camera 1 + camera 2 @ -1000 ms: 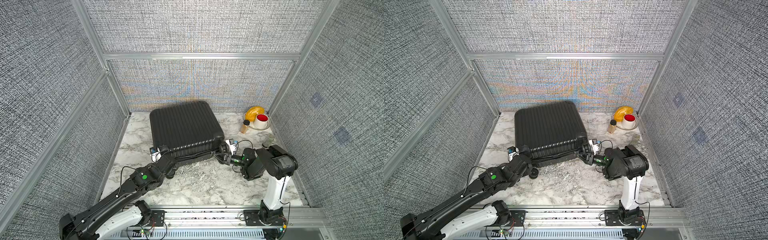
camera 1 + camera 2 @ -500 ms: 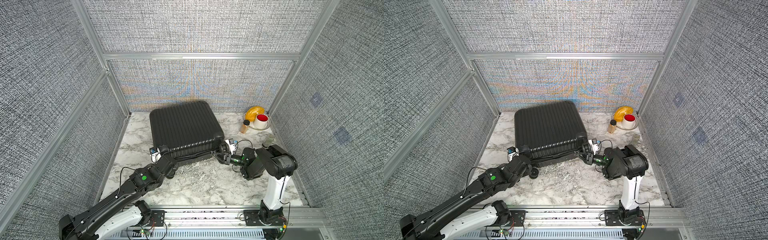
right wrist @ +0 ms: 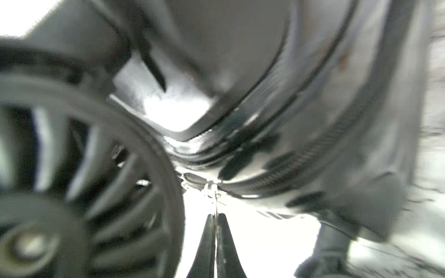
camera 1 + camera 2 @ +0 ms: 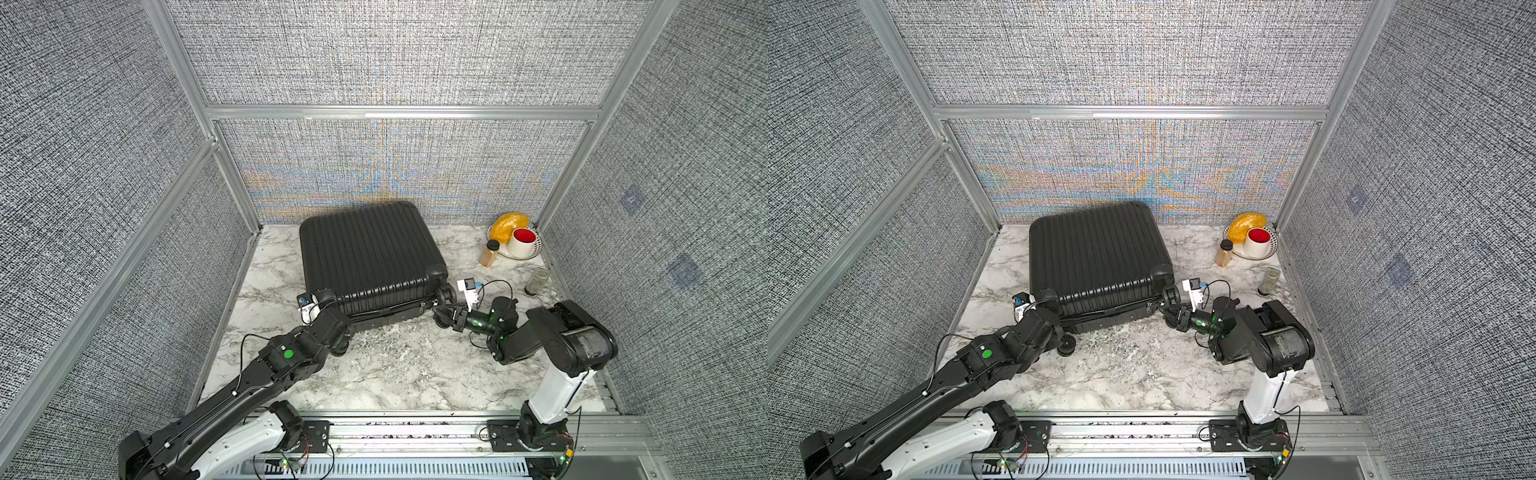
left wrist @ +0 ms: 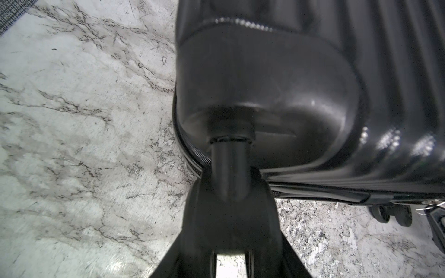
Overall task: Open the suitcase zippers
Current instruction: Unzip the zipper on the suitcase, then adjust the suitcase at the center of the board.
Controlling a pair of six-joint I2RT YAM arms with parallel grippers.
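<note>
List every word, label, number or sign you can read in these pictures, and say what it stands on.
No text can be read.
The suitcase shows no brand or label.
The amber bottle is too small to tell.
The faint marks in the right wrist view are too blurred to read.

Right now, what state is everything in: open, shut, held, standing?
suitcase, lying flat, lid down.
left gripper, clamped on wheel stem.
right gripper, shut on zipper pull.
zipper pull, pinched, at the corner by a wheel.
bottle, upright, capped.
red cup, upright on plate.
</note>
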